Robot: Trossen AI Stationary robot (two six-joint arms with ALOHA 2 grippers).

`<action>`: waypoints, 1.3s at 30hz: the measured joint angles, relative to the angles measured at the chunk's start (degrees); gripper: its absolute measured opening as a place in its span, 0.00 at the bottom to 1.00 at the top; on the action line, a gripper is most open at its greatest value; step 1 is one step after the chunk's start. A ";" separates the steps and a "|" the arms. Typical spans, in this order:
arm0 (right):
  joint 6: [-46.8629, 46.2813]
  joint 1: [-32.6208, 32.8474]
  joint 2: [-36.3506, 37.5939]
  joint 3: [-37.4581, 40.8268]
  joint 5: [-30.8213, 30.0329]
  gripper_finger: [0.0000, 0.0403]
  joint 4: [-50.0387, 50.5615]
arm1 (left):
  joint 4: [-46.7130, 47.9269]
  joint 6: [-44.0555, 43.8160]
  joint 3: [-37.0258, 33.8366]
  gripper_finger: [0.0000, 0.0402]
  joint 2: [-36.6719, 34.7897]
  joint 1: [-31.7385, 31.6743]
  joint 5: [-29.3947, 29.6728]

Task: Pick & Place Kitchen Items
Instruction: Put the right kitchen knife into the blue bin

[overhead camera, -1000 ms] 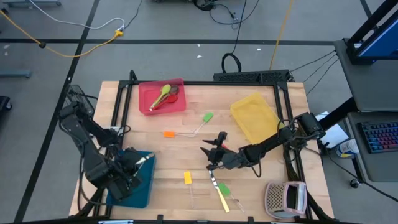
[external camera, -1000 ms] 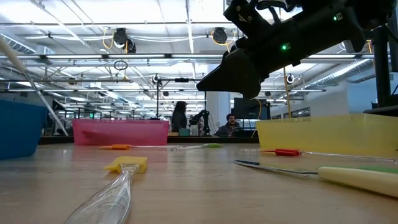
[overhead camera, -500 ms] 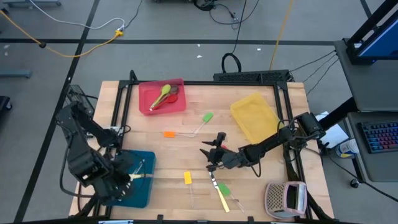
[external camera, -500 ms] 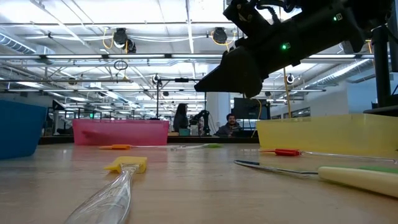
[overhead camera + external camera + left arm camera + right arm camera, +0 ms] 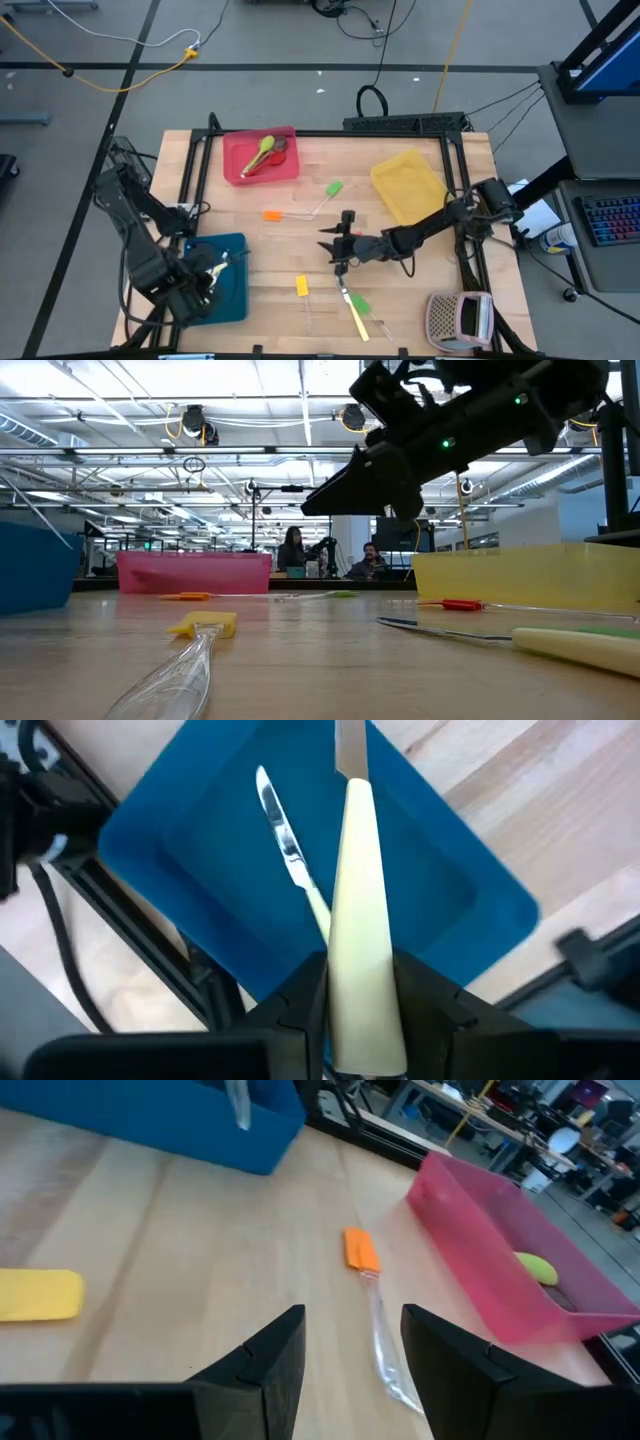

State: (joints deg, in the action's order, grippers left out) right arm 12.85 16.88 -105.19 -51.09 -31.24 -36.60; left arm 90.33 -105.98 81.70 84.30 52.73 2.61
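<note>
Over the blue tray (image 5: 234, 300) at the near-left corner of the table (image 5: 300, 190), we saw the left gripper (image 5: 205, 282) hanging with its fingers clamped on a cream-handled knife (image 5: 362, 920). In the left wrist view the cream handle sat squeezed between the two dark fingers (image 5: 300, 1005), with the blade pointing out over the tray. A second knife (image 5: 285, 850) already lay flat inside that same tray, right under the held one.

The right gripper (image 5: 338, 247) was out over the middle of the table, fingers spread apart and nothing between them. From its wrist camera we could see bare wood between the fingers, and further on an orange-headed spatula (image 5: 362, 1252) lying on the table near the red tray (image 5: 500, 1270).

The rest of the utensils were scattered about. A green spoon (image 5: 262, 152) sat in the red tray with a darker one next to it, though we couldn't tell much about that one. A green-headed spatula (image 5: 333, 189) lay near the yellow tray (image 5: 410, 190). A yellow-headed spatula (image 5: 301, 287) was on the wood near the front. Just below the right gripper, another cream-handled knife (image 5: 355, 318) lay with a green-headed spatula (image 5: 360, 303) touching or crossing it; hard to say which.

A pinkish perforated box (image 5: 458, 318) sat at the near-right corner.
</note>
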 joint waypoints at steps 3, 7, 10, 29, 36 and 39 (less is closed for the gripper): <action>-0.15 -0.92 0.00 0.00 0.00 0.40 0.02 | -0.15 -2.02 2.16 0.22 -0.01 -0.46 -0.11; -0.15 -1.30 0.00 0.00 0.03 0.40 0.04 | -0.23 -4.74 5.38 0.22 -0.01 -0.64 -1.98; 0.27 -1.33 0.00 0.00 0.04 0.40 0.02 | -0.38 -6.98 6.66 0.22 -0.03 -0.58 -7.47; 1.37 -4.94 0.00 0.00 12.07 0.40 -1.07 | -2.40 -27.63 -12.29 0.23 0.03 6.36 0.50; 1.28 -4.91 0.00 0.00 12.07 0.40 -0.87 | -19.75 -25.97 -22.13 0.25 0.05 6.01 0.55; -0.14 -4.91 0.00 0.00 12.07 0.39 -0.85 | -23.42 -25.91 -25.63 0.27 0.05 6.01 0.57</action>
State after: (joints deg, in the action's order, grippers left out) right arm 12.71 11.97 -105.19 -51.09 -19.18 -37.45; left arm 66.91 -131.89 56.08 84.36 58.74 3.18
